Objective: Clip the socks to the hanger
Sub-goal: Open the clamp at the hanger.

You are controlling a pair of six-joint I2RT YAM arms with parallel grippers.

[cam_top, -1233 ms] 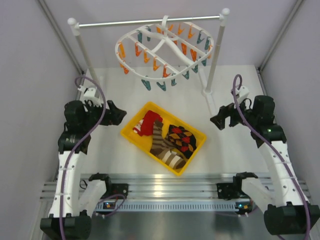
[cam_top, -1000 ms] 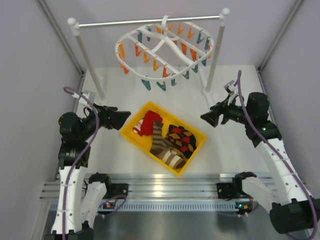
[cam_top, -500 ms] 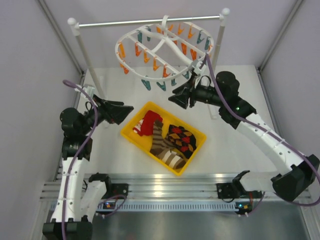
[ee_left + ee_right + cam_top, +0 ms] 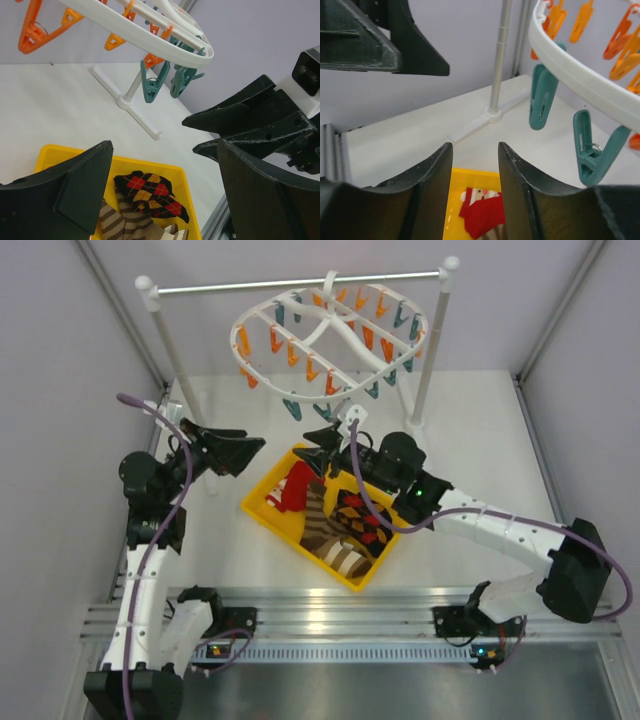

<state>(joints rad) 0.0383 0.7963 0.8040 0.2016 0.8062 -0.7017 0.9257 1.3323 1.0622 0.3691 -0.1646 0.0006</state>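
Observation:
The red socks [image 4: 291, 486] lie folded at the far left end of a yellow bin [image 4: 262, 510]; in the right wrist view the socks [image 4: 485, 215] show a white Santa pattern. My right gripper [image 4: 308, 452] hovers over the bin's far corner, high above them. Its jaws are partly open around empty air [image 4: 475, 165]. My left gripper [image 4: 255, 452] hangs wide open left of the bin and holds nothing [image 4: 164, 145]. The white round hanger [image 4: 320, 325] with orange and teal clips hangs from the rail above and behind; its rim [image 4: 570, 70] is close to the right gripper.
A brown-and-cream striped sock [image 4: 322, 525] and a dark argyle sock [image 4: 365, 515] fill the rest of the bin. The rail stand's right post [image 4: 430, 350] and its foot [image 4: 135, 107] stand on the table behind. Teal clips [image 4: 542, 97] dangle near the right gripper.
The right arm swung from the table's right side leftwards to over the bin's far corner, and its jaws narrowed. The left gripper edged right towards the bin and stayed open.

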